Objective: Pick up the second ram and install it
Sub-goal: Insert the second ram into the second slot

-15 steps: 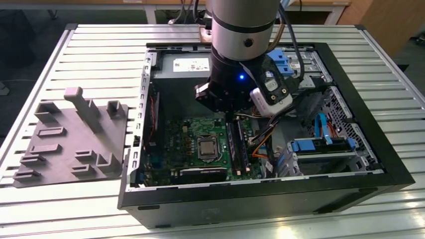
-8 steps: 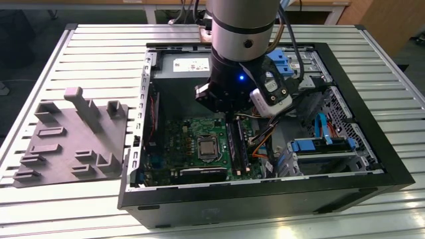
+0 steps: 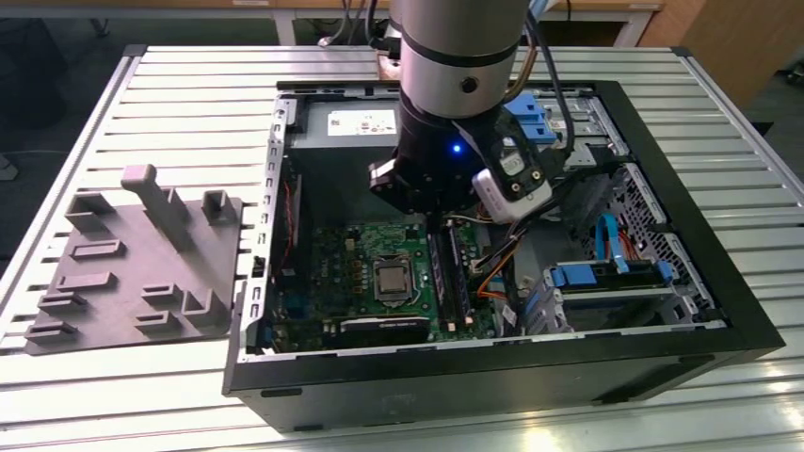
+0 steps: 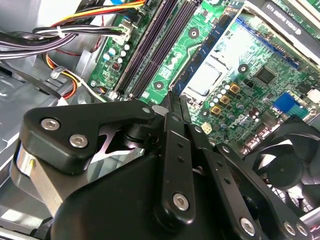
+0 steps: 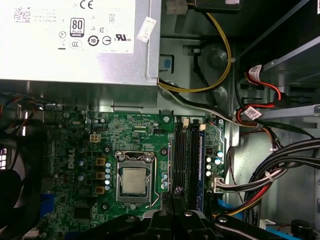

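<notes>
**Hand.** The gripper point(image 4: 171, 107) is hanging inside the open computer case point(image 3: 703, 188), just above the centre of the exterior view. Its fingers are pressing together on a thin dark strip, which I am judging to be the second ram point(image 4: 170, 99), seen edge-on.

**Location.** The ram is sitting between the fingertips over the memory slots point(image 5: 179, 155). These slots are lying on the motherboard point(image 5: 130, 130), on the exterior view's right of the processor socket point(image 5: 132, 180). I cannot tell whether the lower edge is touching a slot or hanging clear of it.

**Orientation.** The stick is standing on edge. I am judging its long axis to be running parallel to the slot rails, which in the exterior view are going from the frame's centre down toward the lower edge. How much of its length is sticking out past the fingers is hidden.

**Risks.**
- A stick tilting out of line with the slot is likely to bind, seat at one end only, or load the board.
- With the rails lying just beside each other, a small sideways error is risking the wrong slot.
- The cable bundle point(image 5: 280, 170) is lying near the slots and could snag the gripper.
- A narrow grip on a thin board is inviting slip under pressing force.

The grey holder tray point(image 3: 138, 273) is lying outside the case, at the exterior view's left.
</notes>
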`<state>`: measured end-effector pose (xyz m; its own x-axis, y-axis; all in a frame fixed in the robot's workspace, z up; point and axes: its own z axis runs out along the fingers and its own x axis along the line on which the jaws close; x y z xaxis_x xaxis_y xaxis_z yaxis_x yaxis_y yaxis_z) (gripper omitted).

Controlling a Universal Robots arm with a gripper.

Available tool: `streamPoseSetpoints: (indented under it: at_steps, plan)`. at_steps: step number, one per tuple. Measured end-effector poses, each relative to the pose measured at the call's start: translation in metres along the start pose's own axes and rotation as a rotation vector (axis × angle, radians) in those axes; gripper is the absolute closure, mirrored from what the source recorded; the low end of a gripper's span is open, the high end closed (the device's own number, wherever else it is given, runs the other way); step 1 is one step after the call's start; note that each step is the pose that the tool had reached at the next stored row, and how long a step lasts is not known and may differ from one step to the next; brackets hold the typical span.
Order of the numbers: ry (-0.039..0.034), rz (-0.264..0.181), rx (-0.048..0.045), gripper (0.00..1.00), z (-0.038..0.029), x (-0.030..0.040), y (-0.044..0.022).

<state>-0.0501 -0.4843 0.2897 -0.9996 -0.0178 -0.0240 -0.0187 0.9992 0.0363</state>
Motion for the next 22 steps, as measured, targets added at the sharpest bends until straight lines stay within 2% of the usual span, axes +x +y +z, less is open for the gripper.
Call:
streamPoseSetpoints:
  at_steps: [10,22]
  plan:
    - [0.0,0.0,-0.0001,0.88,0.0016,-0.0003,0.0]
    - [0.0,0.0,-0.0001,0.88,0.0072,-0.0001,-0.0003]
